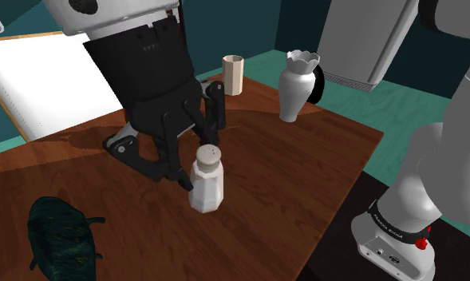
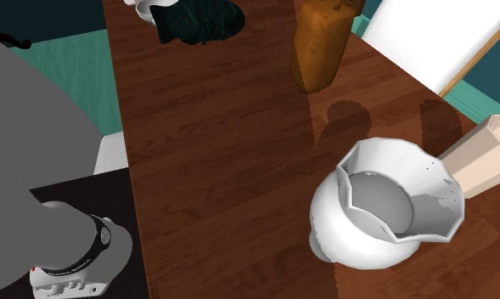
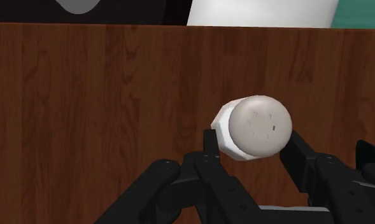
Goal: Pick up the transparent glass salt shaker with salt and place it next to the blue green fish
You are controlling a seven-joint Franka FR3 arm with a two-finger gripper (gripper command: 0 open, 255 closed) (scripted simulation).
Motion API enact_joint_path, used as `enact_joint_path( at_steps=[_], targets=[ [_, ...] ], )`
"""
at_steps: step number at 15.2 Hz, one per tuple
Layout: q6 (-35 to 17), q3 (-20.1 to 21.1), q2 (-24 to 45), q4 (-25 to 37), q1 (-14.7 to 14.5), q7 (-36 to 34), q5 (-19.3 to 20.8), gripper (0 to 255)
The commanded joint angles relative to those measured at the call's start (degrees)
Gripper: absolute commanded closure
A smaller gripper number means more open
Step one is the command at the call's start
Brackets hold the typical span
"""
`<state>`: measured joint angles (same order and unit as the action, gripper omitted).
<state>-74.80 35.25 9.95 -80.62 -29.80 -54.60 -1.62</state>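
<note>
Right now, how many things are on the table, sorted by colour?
White: 2, the bowl and the vase
Beige: 1, the cup
Brown: 1, an upright object
Dark teal: 1, the fish
Total: 5

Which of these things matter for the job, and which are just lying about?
Job: shaker; fish; hand, shut on the shaker.
Lying about: vase; cup; bowl.
</note>
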Motion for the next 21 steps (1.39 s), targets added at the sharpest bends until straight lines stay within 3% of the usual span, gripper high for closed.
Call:
enact_joint_path(
  at_steps=[1,8,9,10,14,21],
  targets=[
    [0.84,1.27,4.04,4.57,-2.94,-3.99,1.61,255],
    [5.89,2.91,18.58,23.55,-16.22,-15.18,8.17,255],
    [7.35,2.71,21.31,27.82,-18.91,-16.49,9.42,255],
    [11.02,2.16,27.05,37.61,-24.45,-18.38,12.12,255],
    [5.08,2.49,23.45,27.76,-21.01,-17.89,10.18,255],
    [-2.52,2.9,20.33,16.78,-17.6,-17.03,8.69,255]
  ],
)
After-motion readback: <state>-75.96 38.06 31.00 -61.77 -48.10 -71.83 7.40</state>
